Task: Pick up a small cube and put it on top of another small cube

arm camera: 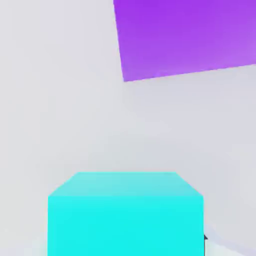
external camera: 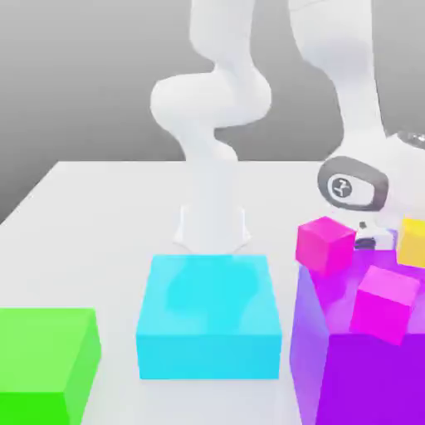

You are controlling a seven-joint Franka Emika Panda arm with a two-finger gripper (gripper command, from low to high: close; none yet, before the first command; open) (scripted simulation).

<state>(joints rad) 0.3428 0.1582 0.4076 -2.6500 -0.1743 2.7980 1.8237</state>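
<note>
One small cube, light cyan, sits close under the gripper in the hand view, on or just above the white table, near the purple block. Whether the gripper is closed on it I cannot tell. By my judgement stacking is not yet done: carrying and placing it on another small cube remain.

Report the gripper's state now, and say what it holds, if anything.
Gripper: cannot be told whether open or shut. A light-cyan cube sits right at the hand in the hand view, but a grasp cannot be confirmed.
</note>
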